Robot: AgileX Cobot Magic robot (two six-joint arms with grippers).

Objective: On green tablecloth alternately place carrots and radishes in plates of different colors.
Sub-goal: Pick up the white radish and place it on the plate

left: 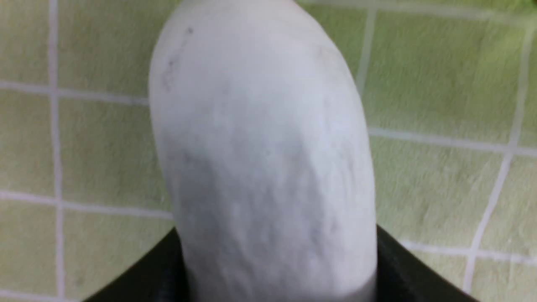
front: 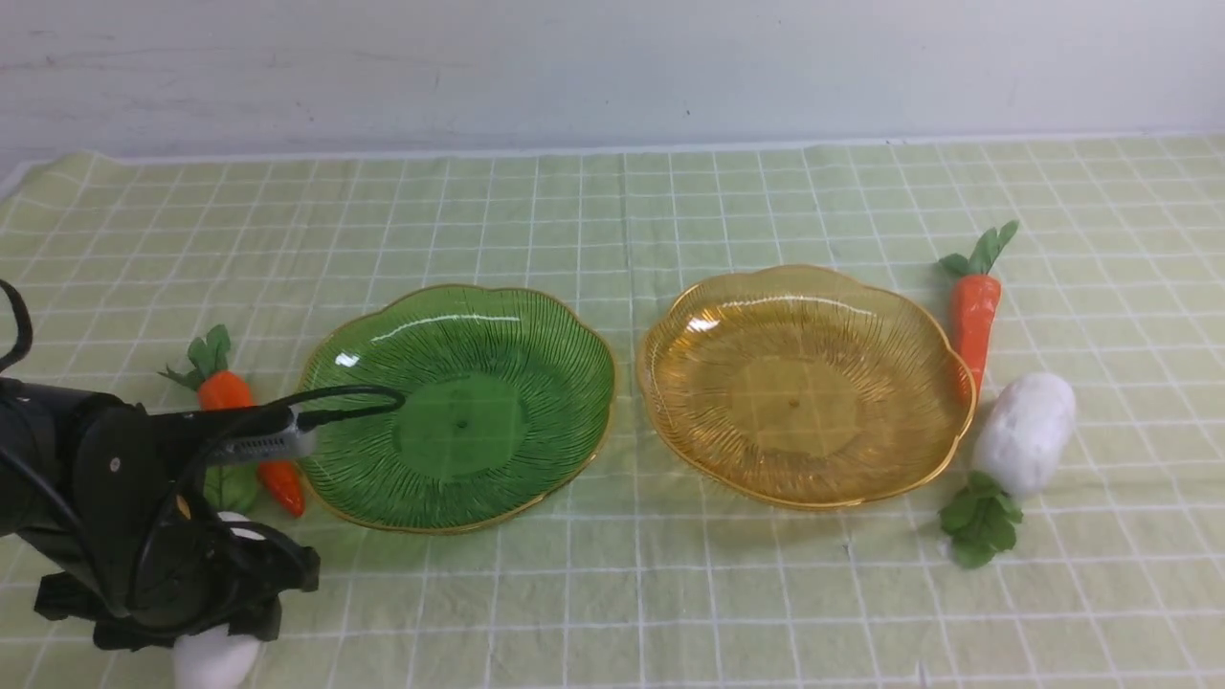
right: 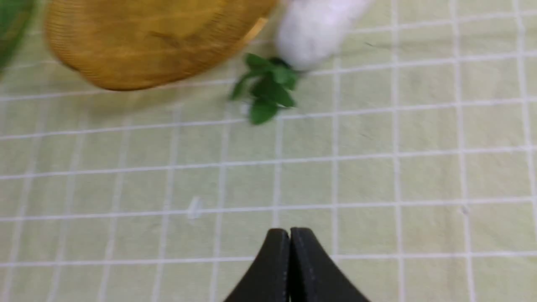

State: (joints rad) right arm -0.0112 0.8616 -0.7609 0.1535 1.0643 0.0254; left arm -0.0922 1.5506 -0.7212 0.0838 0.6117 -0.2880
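The green tablecloth (front: 670, 593) fills the frame from the wall down to the bottom edge of the front view, with its white grid slightly wrinkled. Two ribbed plates sit side by side on it in the middle. The green plate (front: 459, 421) is left of centre and the amber plate (front: 804, 402) right of centre, close together but not touching, and both are empty.

The black left arm (front: 105, 517) takes up the lower left corner, and a cable (front: 354, 397) from it arcs over the green plate's left rim. The left gripper (front: 206, 627) is down at the left radish (left: 260, 159) by the bottom edge. In the left wrist view its black fingers (left: 138, 281) press against both sides of the white body, so it grips the radish, which lies low over the cloth.

The right radish (front: 1026, 431) lies on the cloth just beside the amber plate's lower right rim, with its leaf sprig (front: 978, 524) pointing toward the bottom of the frame. The right carrot (front: 973, 311) lies just above it along the same rim, leaves uppermost. The left carrot (front: 230, 392) lies just beside the green plate's left rim, partly hidden by the arm.

The right gripper (right: 289, 239), seen only in its wrist view, hangs over bare cloth with its jaws pressed together and holding nothing.
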